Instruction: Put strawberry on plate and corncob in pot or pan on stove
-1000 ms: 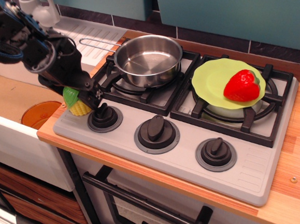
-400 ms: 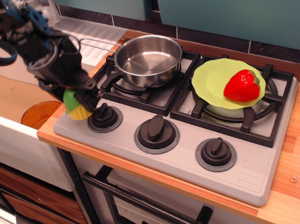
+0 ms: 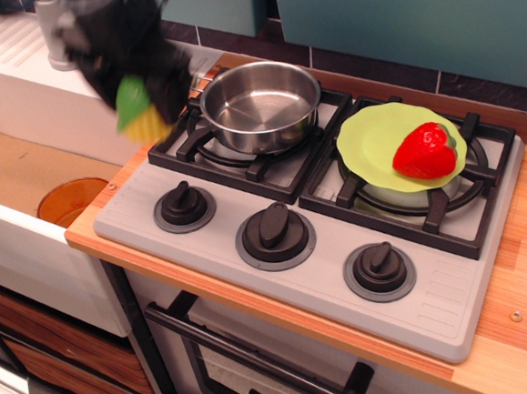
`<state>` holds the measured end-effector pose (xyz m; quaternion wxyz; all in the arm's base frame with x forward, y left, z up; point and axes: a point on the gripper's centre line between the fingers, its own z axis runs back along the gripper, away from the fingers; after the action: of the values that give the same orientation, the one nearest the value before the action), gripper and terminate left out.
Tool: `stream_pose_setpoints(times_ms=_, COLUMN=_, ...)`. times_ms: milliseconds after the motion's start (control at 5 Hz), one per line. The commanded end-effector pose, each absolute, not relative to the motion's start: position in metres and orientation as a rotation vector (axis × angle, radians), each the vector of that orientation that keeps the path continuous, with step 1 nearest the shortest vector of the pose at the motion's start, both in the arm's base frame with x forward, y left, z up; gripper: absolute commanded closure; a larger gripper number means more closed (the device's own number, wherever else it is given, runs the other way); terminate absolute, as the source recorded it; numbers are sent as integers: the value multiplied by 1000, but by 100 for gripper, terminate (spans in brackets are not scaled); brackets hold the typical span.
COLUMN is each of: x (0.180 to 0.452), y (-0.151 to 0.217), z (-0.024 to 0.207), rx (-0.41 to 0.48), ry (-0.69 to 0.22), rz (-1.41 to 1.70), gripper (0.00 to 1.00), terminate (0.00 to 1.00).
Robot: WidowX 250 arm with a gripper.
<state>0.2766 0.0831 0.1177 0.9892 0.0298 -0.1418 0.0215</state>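
My gripper [image 3: 142, 102] is shut on the corncob [image 3: 141, 112], yellow with a green husk, and holds it in the air just left of the steel pot [image 3: 261, 104], above the stove's left edge. The image of the gripper is blurred by motion. The pot stands empty on the left burner of the grey stove [image 3: 297, 276]. The red strawberry [image 3: 424, 151] lies on the lime-green plate [image 3: 373, 138], which rests on the right burner.
Three black knobs [image 3: 273, 225] run along the stove's front. An orange dish [image 3: 72, 200] lies in the sink at the left. A white drying rack [image 3: 16, 66] is at the back left. Wooden counter [image 3: 525, 268] lies right of the stove.
The gripper has lifted the corncob from the stove's front left corner, by the left knob, up and back to beside the pot. The strawberry, plate and pot have not moved.
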Motion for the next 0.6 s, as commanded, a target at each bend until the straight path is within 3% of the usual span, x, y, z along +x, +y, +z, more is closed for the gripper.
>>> stream_pose_setpoints(times_ms=0, x=328, y=54, z=149, rx=68, ry=-307, rz=57, gripper=100, terminate=0)
stream_pose_setpoints(times_ms=400, x=357, y=18, z=124, rx=23, ry=-342, rz=56, gripper=100, terminate=0)
